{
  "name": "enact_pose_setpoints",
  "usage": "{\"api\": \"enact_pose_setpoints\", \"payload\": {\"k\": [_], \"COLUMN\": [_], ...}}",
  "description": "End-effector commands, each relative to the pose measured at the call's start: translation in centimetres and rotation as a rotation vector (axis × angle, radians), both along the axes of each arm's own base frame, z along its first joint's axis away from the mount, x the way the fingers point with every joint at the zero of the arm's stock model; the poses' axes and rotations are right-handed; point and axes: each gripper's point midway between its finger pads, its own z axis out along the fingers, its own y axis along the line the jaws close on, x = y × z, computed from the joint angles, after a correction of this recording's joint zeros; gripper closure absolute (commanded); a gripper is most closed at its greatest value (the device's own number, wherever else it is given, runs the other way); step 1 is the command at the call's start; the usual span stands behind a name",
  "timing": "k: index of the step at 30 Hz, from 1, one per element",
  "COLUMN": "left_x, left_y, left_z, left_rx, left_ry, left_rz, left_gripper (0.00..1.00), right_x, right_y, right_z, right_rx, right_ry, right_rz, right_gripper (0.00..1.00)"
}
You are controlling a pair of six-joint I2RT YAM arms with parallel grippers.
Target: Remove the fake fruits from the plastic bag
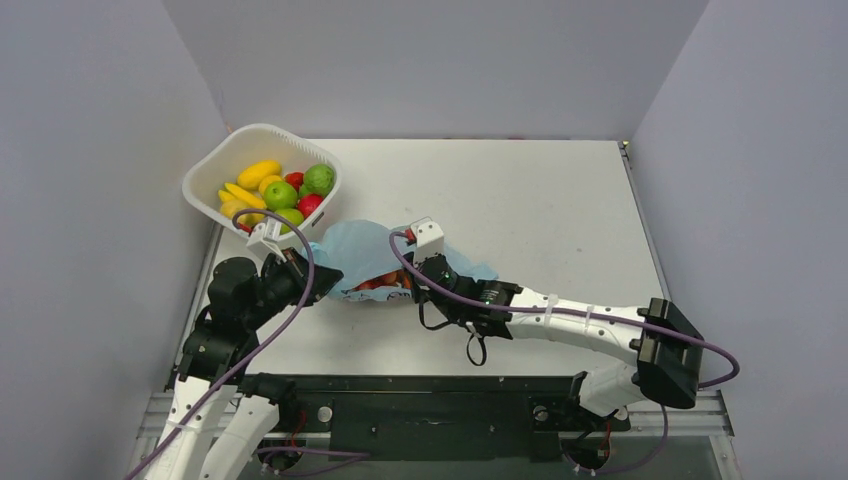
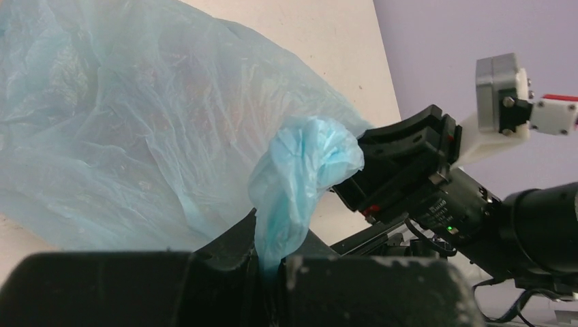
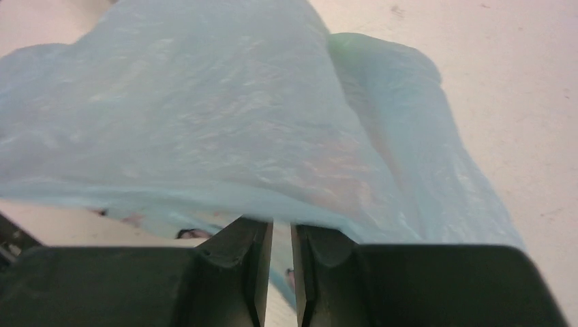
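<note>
The light-blue plastic bag (image 1: 362, 250) lies crumpled at the table's middle, between my two grippers. Orange and red fake fruits (image 1: 385, 281) show at its near opening; the others are hidden. My left gripper (image 2: 272, 264) is shut on a twisted loop handle of the bag (image 2: 300, 184) and sits at the bag's left side (image 1: 322, 281). My right gripper (image 3: 281, 228) is at the bag's right side (image 1: 424, 264). Its jaws stand a narrow gap apart, with the rim of the raised bag film (image 3: 204, 122) across the tips. Faint reddish shapes show through the film.
A white basket (image 1: 214, 166) with yellow bananas, green apples and red fruits sits tilted at the table's back left corner, just beyond my left arm. Purple-grey walls enclose the table on three sides. My right wrist (image 2: 422, 177) shows close behind the handle in the left wrist view.
</note>
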Motion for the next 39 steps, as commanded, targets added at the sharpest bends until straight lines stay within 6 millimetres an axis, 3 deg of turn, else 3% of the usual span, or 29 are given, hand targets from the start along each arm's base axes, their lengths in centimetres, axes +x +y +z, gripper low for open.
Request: {"api": "enact_pose_setpoints", "payload": {"k": [1,4,5,8,9,10,11,16,17,18,19,20,23,26,29,30,31,34,35,36,37,38,39], "left_x": [-0.1,-0.3,-0.4,-2.1,-2.9,-4.1,-5.0,-8.7,-9.0,-9.5,-9.7,-9.8,-10.1,-10.8,-10.3,-10.2,-9.8,-9.8,-9.9,-10.2,-10.6,-10.8,-11.1], "left_y": [0.1,0.2,0.3,-0.8,-1.2,-2.2,-2.5,-4.7,-4.9,-5.3,-5.4,-5.5,-5.6,-6.1,-6.9,-7.1,-8.1,-10.4,-12.1,-12.8,-14.6,-15.4,-16.9], "left_z": [2.4,2.9,3.0,5.7,7.7,8.3,10.0,11.9,10.9,11.5,10.2,9.8,8.2,7.7,6.7,7.5,7.1,9.7,9.6,10.9,10.5,11.7,11.0], "left_rx": [-0.007,0.007,0.013,-0.01,-0.018,-0.039,-0.051,-0.191,-0.219,-0.262,-0.275,-0.281,-0.279,-0.245,-0.158,-0.135,-0.099,-0.035,-0.004,0.009,0.042,0.049,0.087], "left_ry": [-0.064,-0.069,-0.073,-0.112,-0.161,-0.155,-0.189,-0.135,-0.114,-0.127,-0.104,-0.095,-0.07,-0.075,-0.035,-0.069,-0.058,-0.174,-0.186,-0.238,-0.239,-0.281,-0.285], "left_rz": [-0.002,-0.006,-0.01,-0.108,-0.151,-0.239,-0.283,-0.495,-0.516,-0.553,-0.56,-0.566,-0.548,-0.565,-0.556,-0.56,-0.565,-0.613,-0.636,-0.66,-0.696,-0.717,-0.746], "left_gripper": [1.0,1.0,0.96,0.67,0.55,0.5,0.46,0.44,0.44,0.44,0.44,0.44,0.44,0.45,0.47,0.48,0.48,0.48,0.48,0.48,0.48,0.48,0.49], "right_x": [3.3,3.8,3.9,2.9,2.5,1.7,1.0,-0.4,-0.6,-0.5,-0.6,0.0,-0.7,-0.7,-0.9,-1.1,-1.1,-1.2,-1.2,-1.3,-1.3,-1.2,-1.1], "right_y": [-1.4,-1.6,-1.5,-0.6,0.1,0.6,1.7,3.8,4.1,4.6,5.0,5.3,7.0,8.2,9.6,10.0,10.3,10.6,10.6,10.5,10.3,9.9,9.6], "right_z": [0.7,-1.0,-1.4,-3.4,-3.5,-4.5,-4.3,-4.0,-3.9,-3.5,-3.3,-3.3,-3.6,-3.3,-3.9,-3.6,-3.8,-3.8,-3.9,-4.2,-4.2,-4.5,-4.2], "right_rx": [0.048,0.043,0.048,0.062,0.102,0.113,0.17,0.321,0.351,0.386,0.42,0.446,0.518,0.578,0.601,0.626,0.634,0.659,0.657,0.651,0.648,0.64,0.638], "right_ry": [-0.085,-0.059,-0.05,0.019,0.038,0.074,0.097,0.193,0.219,0.223,0.253,0.257,0.365,0.392,0.446,0.465,0.477,0.492,0.496,0.502,0.503,0.503,0.496], "right_rz": [-0.136,-0.147,-0.144,-0.104,-0.094,-0.053,-0.018,0.048,0.06,0.07,0.087,0.085,0.147,0.174,0.193,0.204,0.206,0.208,0.206,0.202,0.199,0.189,0.183], "right_gripper": [0.86,0.84,0.84,0.82,0.81,0.81,0.78,0.68,0.67,0.64,0.62,0.61,0.6,0.59,0.59,0.59,0.59,0.59,0.59,0.59,0.59,0.59,0.59]}}
